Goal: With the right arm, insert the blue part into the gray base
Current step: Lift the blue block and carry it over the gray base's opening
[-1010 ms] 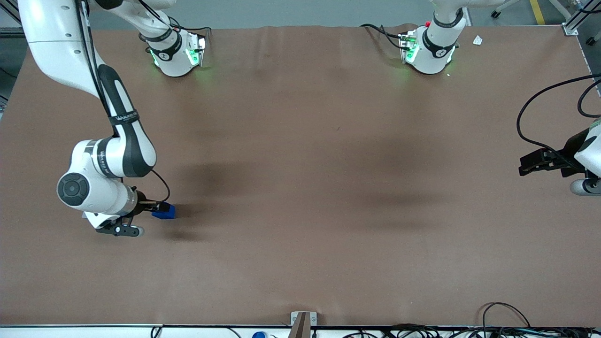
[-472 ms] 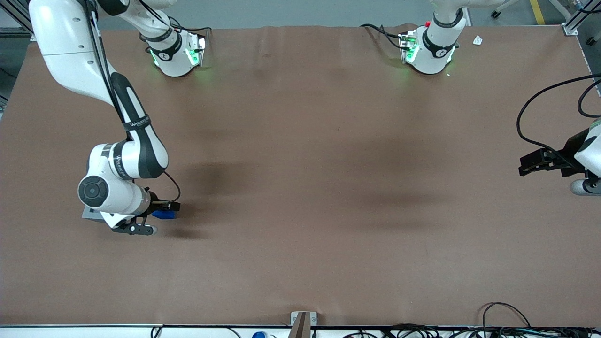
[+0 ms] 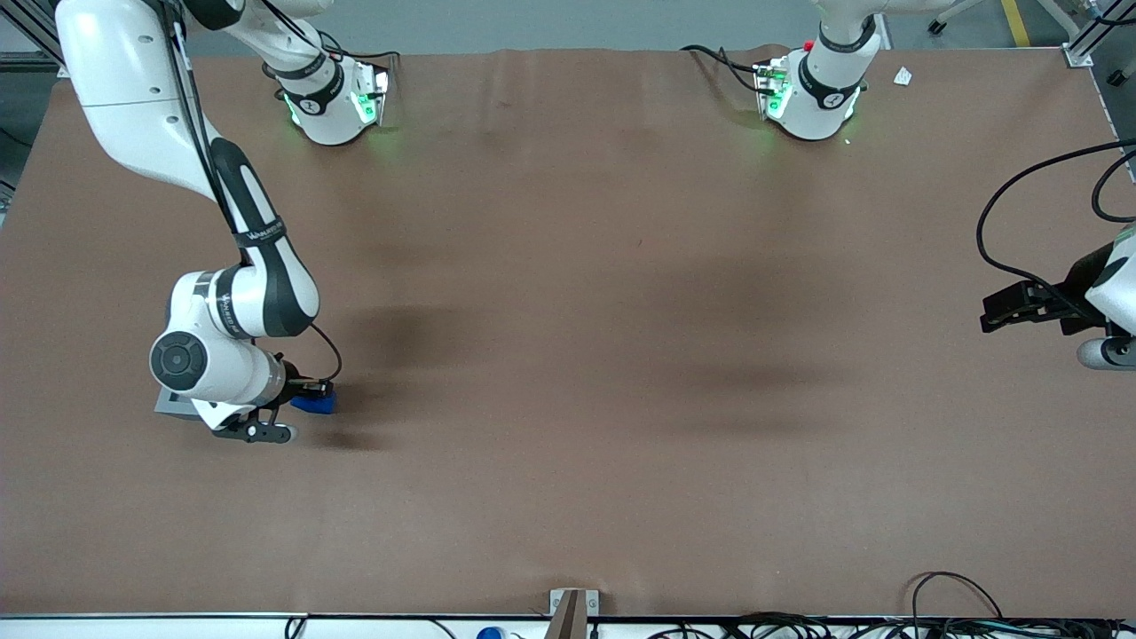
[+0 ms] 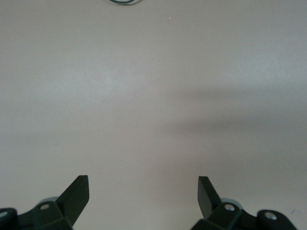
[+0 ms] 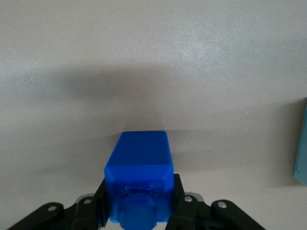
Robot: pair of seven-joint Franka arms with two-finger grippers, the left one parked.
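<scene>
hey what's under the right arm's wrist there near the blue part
A corner of the gray base pokes out from under the wrist of the right arm; the rest, recess included, is covered. The gripper is closing on the blue part beside it.

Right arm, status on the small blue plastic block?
Right arm's black two-finger gripper closing on small blue plastic block. Light gray base mostly hidden under wrist. Nothing blocking.

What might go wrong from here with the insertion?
The end effector is closing on the small bright blue plastic block near one end only, so it may pivot on contact. The light gray base block sits mostly hidden under the arm's wrist in the front view, making alignment hard to judge.
</scene>
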